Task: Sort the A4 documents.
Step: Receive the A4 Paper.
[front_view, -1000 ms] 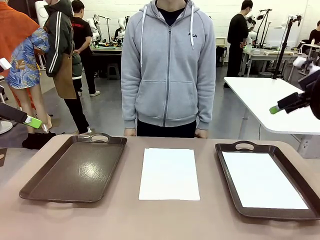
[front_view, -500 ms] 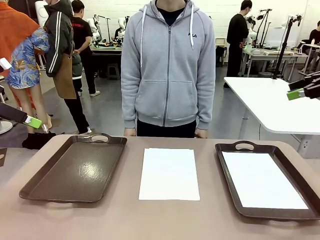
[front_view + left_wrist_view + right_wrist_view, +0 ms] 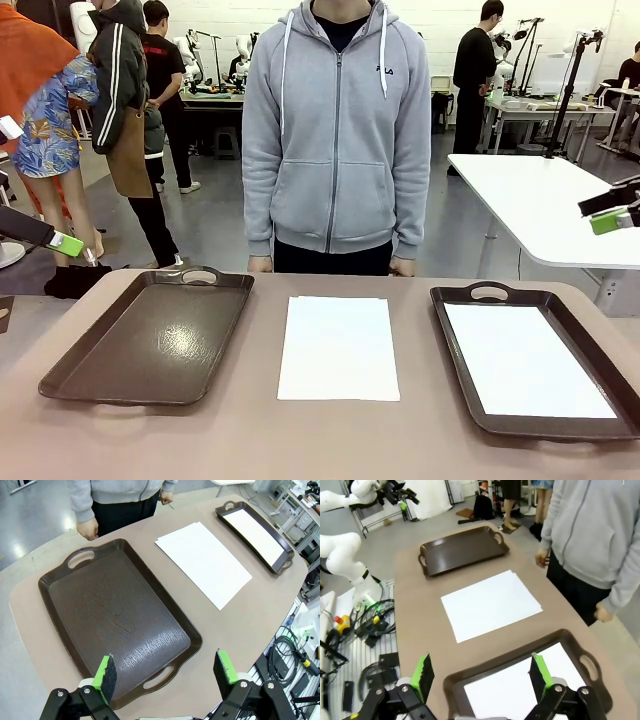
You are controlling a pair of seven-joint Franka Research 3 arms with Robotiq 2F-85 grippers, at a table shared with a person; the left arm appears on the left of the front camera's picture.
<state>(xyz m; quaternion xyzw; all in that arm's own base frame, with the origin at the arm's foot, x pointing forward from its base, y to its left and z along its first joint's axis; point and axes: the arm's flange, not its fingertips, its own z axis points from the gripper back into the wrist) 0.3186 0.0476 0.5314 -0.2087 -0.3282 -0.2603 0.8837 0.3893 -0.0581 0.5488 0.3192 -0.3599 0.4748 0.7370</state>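
White A4 documents [image 3: 339, 347] lie flat in the table's middle; in the left wrist view these sheets [image 3: 202, 562] show a doubled edge at one corner. Another white sheet [image 3: 527, 360] rests inside the right brown tray [image 3: 455, 330]. The left brown tray [image 3: 150, 340] holds nothing. My left gripper [image 3: 62, 243] hovers open off the table's left side, above that tray's near handle [image 3: 165, 669]. My right gripper [image 3: 610, 218] hangs open at the far right, high over the right tray [image 3: 481, 672]. Neither gripper holds anything.
A person in a grey hoodie [image 3: 337, 130] stands at the far edge, hands [image 3: 260, 264] hanging at table height. A white table [image 3: 540, 205] stands behind on the right. Cables and gear [image 3: 365, 630] lie on a slatted metal base beside the table.
My right gripper has drawn back toward the right edge, rising first and then dropping a little. The left gripper, papers and trays have not moved.
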